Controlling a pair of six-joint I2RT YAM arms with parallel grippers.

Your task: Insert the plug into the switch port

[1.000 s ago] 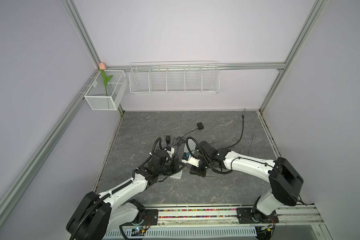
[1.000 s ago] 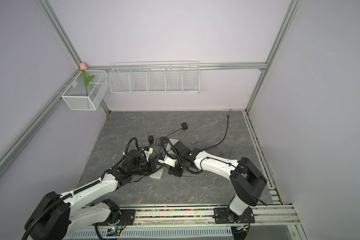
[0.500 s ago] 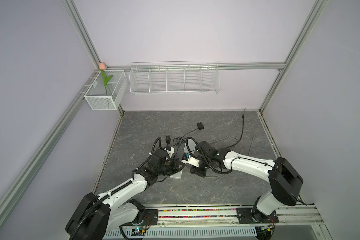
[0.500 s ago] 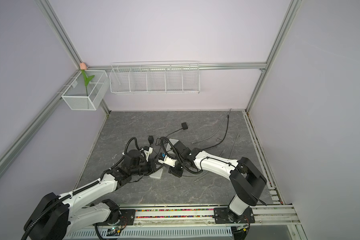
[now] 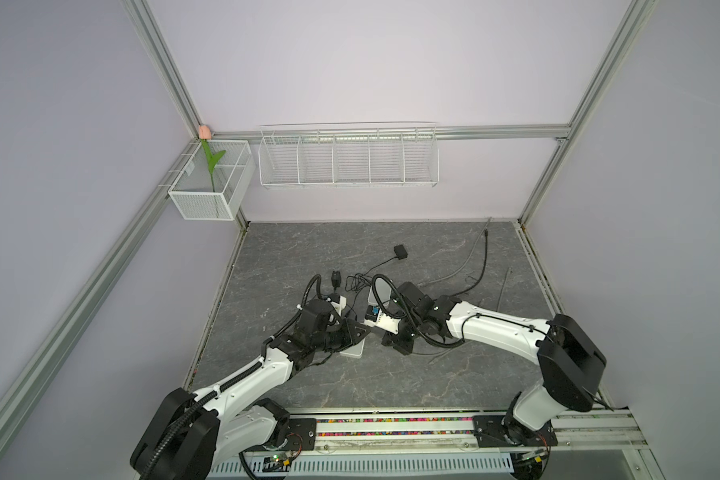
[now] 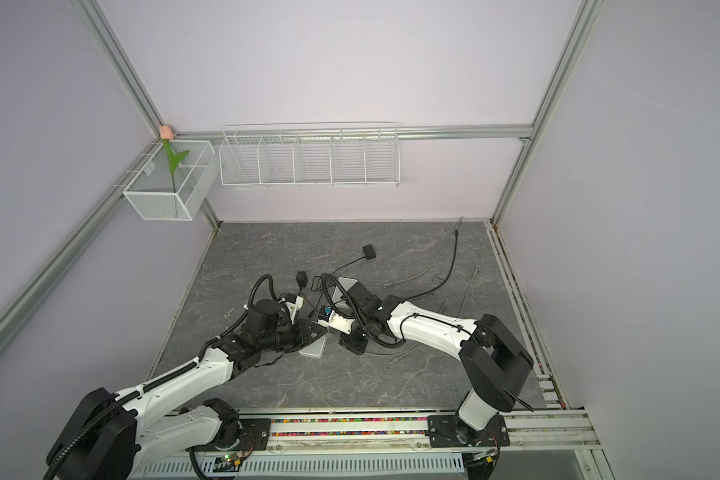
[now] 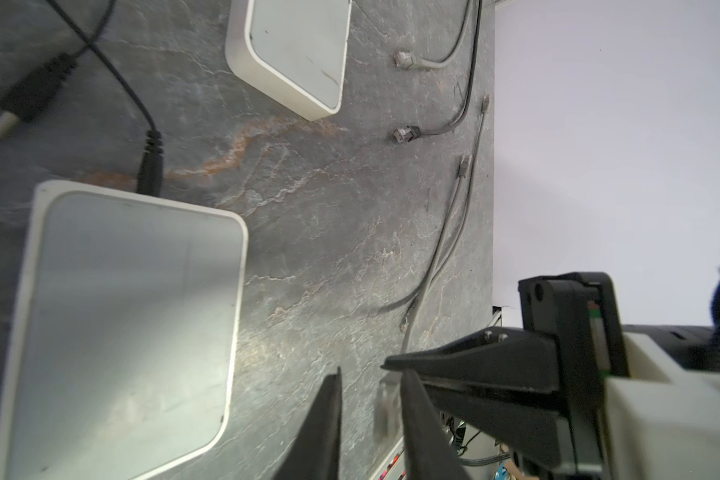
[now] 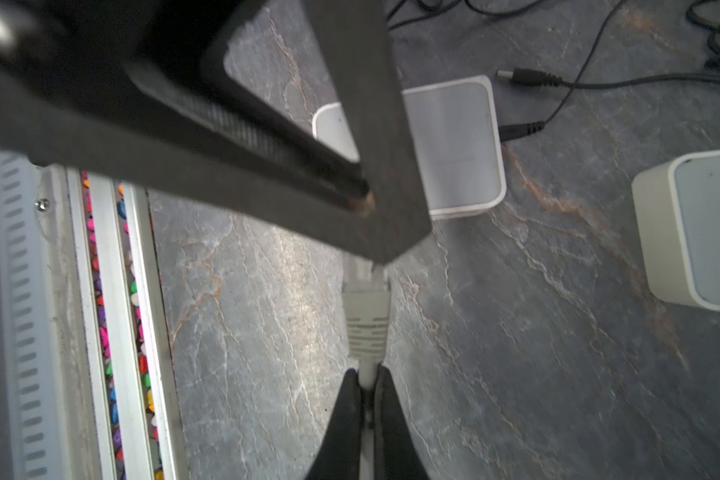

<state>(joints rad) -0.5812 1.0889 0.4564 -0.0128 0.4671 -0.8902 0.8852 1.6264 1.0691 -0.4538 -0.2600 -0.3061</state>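
Right wrist: plug (image 8: 366, 309) protrudes from pinching right hand (image 8: 368, 376).

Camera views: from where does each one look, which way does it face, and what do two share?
Top views: high at the front, facing down toward the back wall; left arm and right arm show nearly whole.
Left wrist: on the left arm, looking past the open left gripper at the switch.
Right wrist: on the right arm, looking past the right gripper, shut on the cable behind the plug.
Shared: both wrist views show the switch.
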